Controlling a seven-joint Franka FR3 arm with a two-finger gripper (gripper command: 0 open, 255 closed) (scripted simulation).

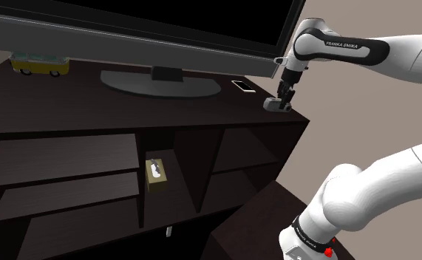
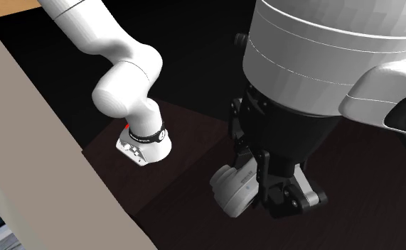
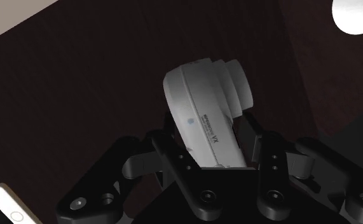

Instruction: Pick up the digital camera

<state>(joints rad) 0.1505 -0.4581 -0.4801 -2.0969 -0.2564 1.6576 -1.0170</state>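
Gripper (image 3: 210, 130) fingers are clamped on both sides of the pale grey digital camera (image 3: 205, 102), lens pointing away from the hand. Camera position: above the right end of the dark cabinet (image 1: 69, 107) top in the shoulder view, near a smartphone (image 1: 243, 86).

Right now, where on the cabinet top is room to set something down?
Free: the cabinet top in front of the TV base, between yellow van and smartphone. Crowded: the corner by smartphone and tool holding the camera.
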